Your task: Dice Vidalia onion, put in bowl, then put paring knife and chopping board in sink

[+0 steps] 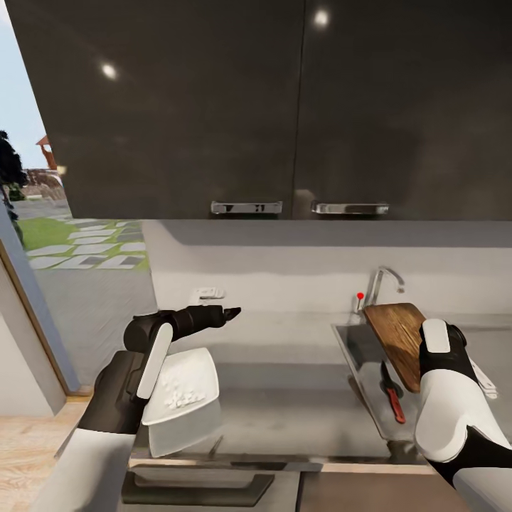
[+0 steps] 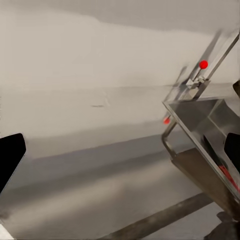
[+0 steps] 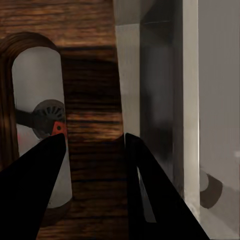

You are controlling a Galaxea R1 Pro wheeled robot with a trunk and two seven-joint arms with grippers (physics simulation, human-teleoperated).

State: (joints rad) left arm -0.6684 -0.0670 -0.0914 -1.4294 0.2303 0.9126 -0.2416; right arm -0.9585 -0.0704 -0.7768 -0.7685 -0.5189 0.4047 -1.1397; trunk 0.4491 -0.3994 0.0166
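Head view: chopping board (image 1: 397, 336) tilts over sink (image 1: 355, 355) edge.

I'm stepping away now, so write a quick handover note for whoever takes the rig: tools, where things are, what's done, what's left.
Right tool: shut on the chopping board, held tilted over the sink.
Left tool: free above the countertop; open or shut, cannot tell.
Paring knife: already lying in the sink.
Bowl: on the countertop, white diced bits inside.
Left: lower the board into the sink and release.

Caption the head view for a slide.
Right gripper holds chopping board over sink; paring knife already inside.
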